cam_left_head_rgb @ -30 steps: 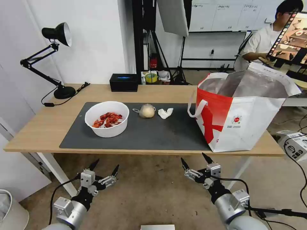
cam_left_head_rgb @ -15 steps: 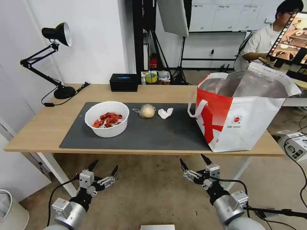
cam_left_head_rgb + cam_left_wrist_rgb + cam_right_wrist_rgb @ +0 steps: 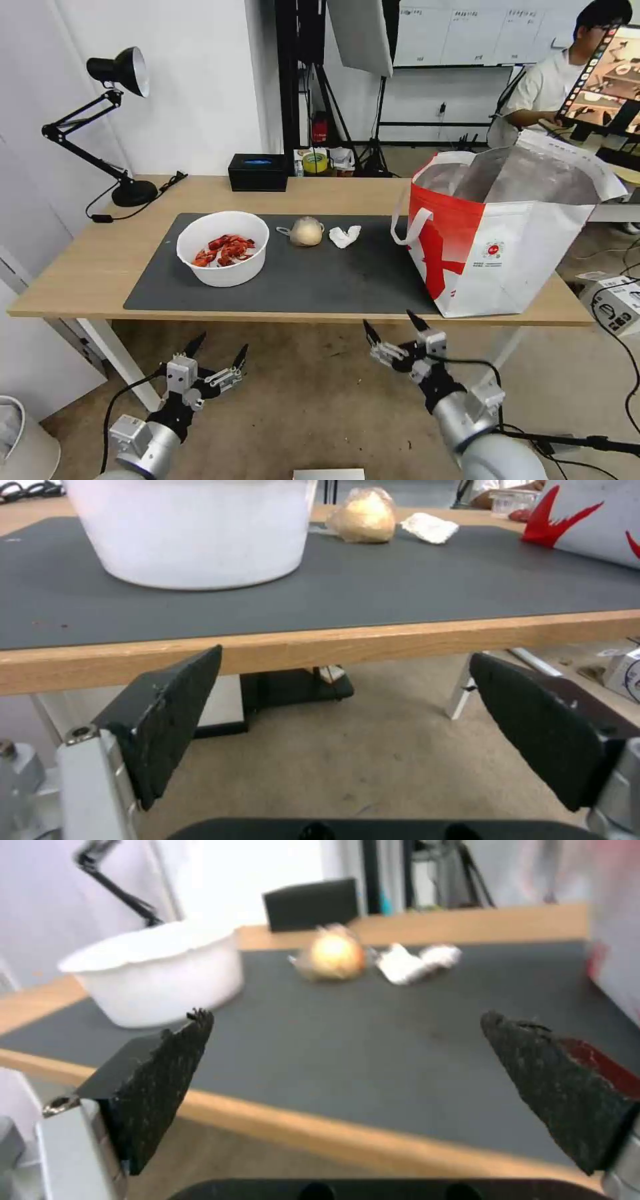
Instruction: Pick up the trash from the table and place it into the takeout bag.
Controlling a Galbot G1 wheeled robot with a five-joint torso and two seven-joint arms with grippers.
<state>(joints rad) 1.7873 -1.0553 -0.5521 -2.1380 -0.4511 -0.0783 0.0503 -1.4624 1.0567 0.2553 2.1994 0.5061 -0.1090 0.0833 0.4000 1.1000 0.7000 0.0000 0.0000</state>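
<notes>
On the dark mat [image 3: 333, 280] of the table [image 3: 87, 267] stand a white bowl [image 3: 223, 248] of red crayfish shells, a small clear bag with a beige lump [image 3: 303, 231] and a crumpled tissue [image 3: 345, 235]. At the table's right end the takeout bag [image 3: 507, 233] gapes open. Both grippers hang open below the front edge: the left gripper [image 3: 220, 347] under the bowl, the right gripper [image 3: 391, 323] left of the takeout bag. In the left wrist view the bowl [image 3: 193, 530] is nearest, and a clear tray [image 3: 510, 502] holding something red peeks past the tissue [image 3: 430, 527].
A black desk lamp [image 3: 117, 120] stands at the table's back left, with a black box [image 3: 258, 171] at the back middle. White table legs and bare floor lie under the table around both arms. A seated person is behind the takeout bag.
My right gripper has risen and shifted left, closer to the table's front edge. The left gripper and the things on the table stay put.
</notes>
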